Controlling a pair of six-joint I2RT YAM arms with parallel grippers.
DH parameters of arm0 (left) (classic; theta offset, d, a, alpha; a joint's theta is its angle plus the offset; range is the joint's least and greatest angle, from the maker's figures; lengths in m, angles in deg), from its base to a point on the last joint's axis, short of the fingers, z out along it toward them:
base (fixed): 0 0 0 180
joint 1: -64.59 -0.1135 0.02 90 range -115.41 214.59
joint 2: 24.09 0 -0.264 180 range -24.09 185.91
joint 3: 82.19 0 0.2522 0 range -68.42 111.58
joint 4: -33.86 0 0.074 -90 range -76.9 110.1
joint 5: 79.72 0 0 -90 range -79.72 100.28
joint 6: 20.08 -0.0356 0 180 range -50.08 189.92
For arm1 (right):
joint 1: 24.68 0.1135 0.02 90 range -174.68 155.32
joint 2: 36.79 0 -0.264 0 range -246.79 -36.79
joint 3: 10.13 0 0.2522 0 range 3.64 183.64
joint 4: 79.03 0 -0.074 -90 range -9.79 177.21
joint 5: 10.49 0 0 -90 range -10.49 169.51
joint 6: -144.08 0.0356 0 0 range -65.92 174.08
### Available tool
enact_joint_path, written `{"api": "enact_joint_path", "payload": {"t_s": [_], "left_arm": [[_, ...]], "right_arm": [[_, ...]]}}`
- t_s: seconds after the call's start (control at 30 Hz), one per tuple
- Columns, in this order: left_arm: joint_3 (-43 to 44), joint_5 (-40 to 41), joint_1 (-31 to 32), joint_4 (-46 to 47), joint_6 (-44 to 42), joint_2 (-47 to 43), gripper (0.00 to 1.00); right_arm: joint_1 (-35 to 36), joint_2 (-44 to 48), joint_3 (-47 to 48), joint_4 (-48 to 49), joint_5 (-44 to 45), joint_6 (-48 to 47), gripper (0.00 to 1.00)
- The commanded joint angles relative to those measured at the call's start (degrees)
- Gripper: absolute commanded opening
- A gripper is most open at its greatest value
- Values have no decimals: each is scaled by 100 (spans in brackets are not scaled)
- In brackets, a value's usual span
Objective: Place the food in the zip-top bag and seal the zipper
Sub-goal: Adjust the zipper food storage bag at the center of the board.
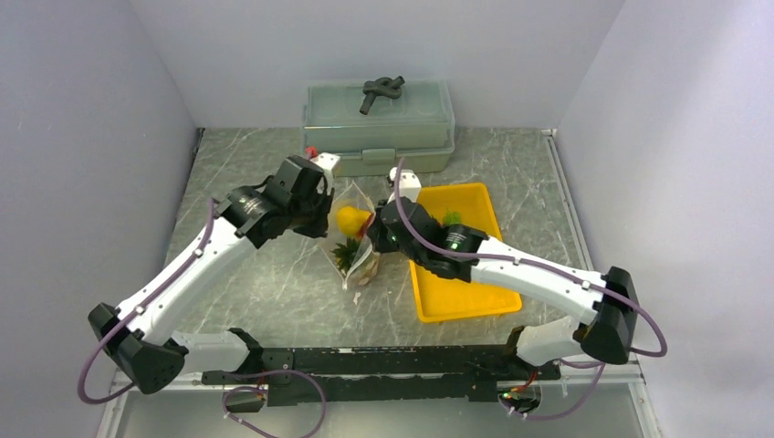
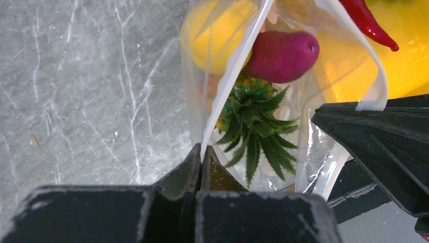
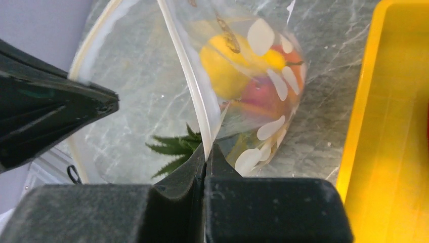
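The clear zip-top bag [image 1: 354,245] hangs between both grippers with its mouth spread wide. My left gripper [image 2: 202,153] is shut on one side of the whitish zipper [image 2: 237,68]. My right gripper [image 3: 206,150] is shut on the opposite zipper [image 3: 188,76] strip. Inside the bag I see food: a yellow lemon [image 2: 216,36], a purple eggplant [image 2: 281,55], the pineapple's green crown [image 2: 253,121] and a peach [image 3: 264,97]. A red chili [image 2: 367,21] shows past the bag's far rim, over the tray. From above, the left gripper [image 1: 325,217] and right gripper [image 1: 372,235] flank the bag.
A yellow tray [image 1: 475,297] lies right of the bag, under the right arm, with a green piece [image 1: 452,219] in it. A grey-green lidded box [image 1: 379,123] stands at the back wall. Grey walls close in left, right and behind.
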Motion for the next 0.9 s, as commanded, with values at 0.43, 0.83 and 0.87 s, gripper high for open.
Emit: {"api": "enact_joint_path", "payload": {"t_s": [0.43,0.83,0.87], "left_arm": [[1165,1039,-8,-473,-204,-399,0],[615,-10,-14,71,154,630,0],[799,40,-16,-14,107,603,0]], "right_arm": [[-495,1118,-111,-36,380,-189,0],[-503,-193,637,121,-695,-33,0],[-503,-132,753,67,-640,-82,0]]}}
